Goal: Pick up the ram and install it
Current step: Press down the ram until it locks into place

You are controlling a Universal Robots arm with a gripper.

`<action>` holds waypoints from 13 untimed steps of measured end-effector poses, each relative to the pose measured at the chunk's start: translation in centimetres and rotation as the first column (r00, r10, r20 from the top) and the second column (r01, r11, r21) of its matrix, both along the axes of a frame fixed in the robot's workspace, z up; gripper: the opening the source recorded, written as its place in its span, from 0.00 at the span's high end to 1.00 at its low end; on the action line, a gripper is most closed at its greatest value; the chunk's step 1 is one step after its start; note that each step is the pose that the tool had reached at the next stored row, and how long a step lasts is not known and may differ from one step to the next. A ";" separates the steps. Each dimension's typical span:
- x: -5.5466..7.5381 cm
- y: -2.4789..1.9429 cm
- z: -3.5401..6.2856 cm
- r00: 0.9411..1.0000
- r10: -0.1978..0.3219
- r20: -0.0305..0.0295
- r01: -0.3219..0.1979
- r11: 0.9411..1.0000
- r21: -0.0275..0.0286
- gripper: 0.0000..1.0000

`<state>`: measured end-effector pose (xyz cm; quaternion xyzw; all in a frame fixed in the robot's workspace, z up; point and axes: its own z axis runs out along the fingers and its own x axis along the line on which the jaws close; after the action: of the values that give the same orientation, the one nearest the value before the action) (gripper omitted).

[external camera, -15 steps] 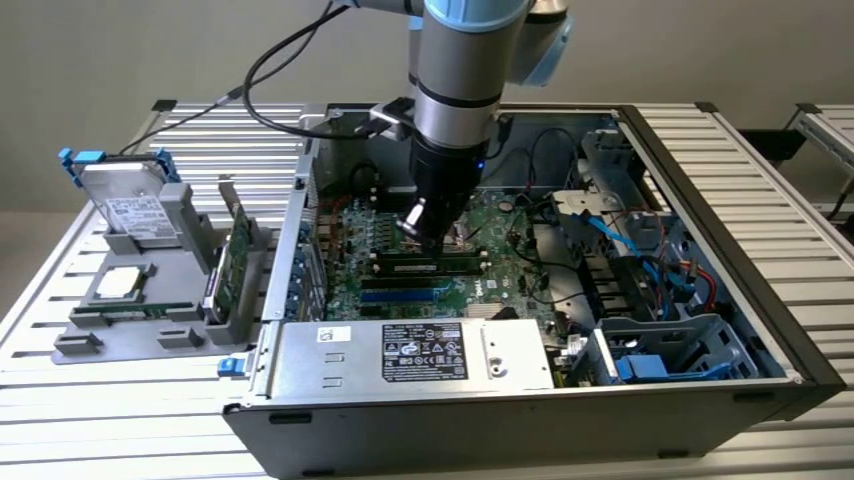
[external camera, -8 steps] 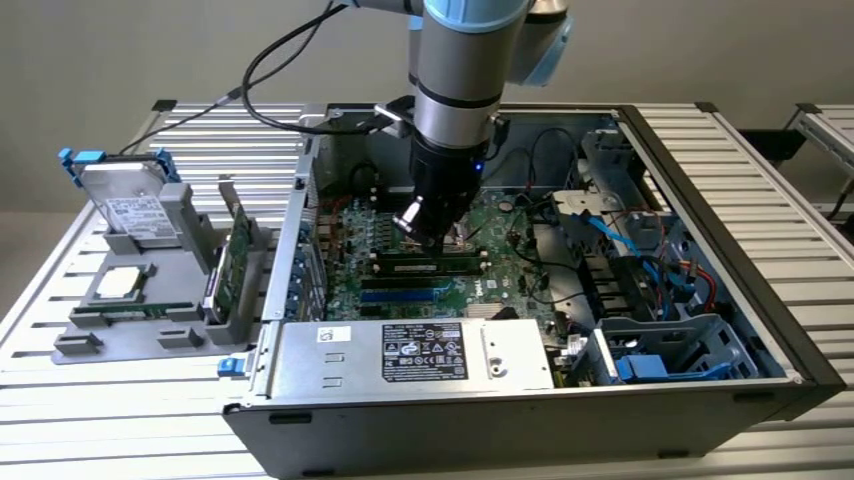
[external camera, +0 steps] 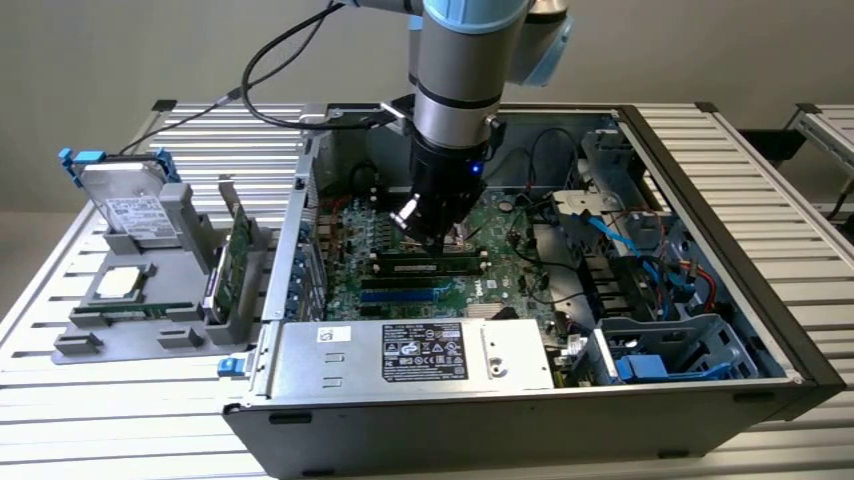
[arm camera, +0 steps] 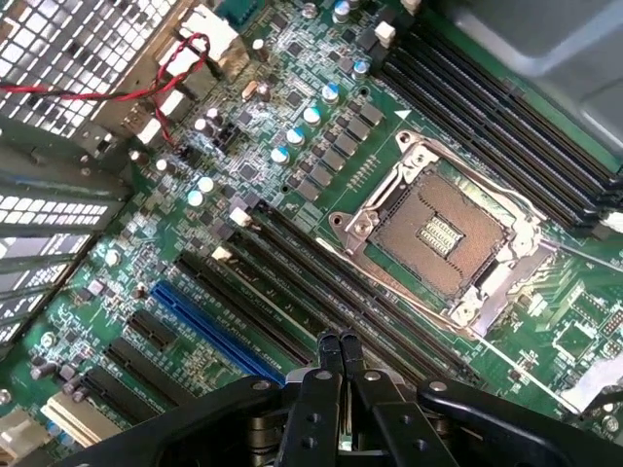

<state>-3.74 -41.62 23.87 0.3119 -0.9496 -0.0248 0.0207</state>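
Note:
In the exterior view my gripper (external camera: 427, 228) hangs inside the open computer case, low over the motherboard (external camera: 501, 235). The ram (external camera: 430, 265), a long narrow green stick with black chips, stands in a motherboard slot just in front of the fingertips; I cannot tell whether they touch it. In the wrist view the gripper (arm camera: 338, 348) is shut, its black fingers pressed together with nothing between them, above the dark memory slots (arm camera: 292, 277) beside the CPU socket (arm camera: 440, 233). The gripper's body hides at most the near end of the ram there.
The power supply (external camera: 420, 352) sits at the case's front, with drive cages and blue cables (external camera: 667, 300) on the exterior view's right. A grey tray (external camera: 80, 345) on the left holds a hard drive (external camera: 134, 205), an expansion card (external camera: 238, 262), a chip (external camera: 118, 283) and a narrow green board (external camera: 134, 312).

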 end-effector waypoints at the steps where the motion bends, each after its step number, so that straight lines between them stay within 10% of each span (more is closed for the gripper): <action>1: 0.0 0.00 0.00 1.000 -0.014 0.000 0.014 1.000 0.000 0.90; 13: 0.0 0.00 0.00 0.982 -0.187 0.000 0.187 0.982 0.001 0.90</action>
<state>-3.74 -41.62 23.87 0.2214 -0.9746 -0.0269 0.0182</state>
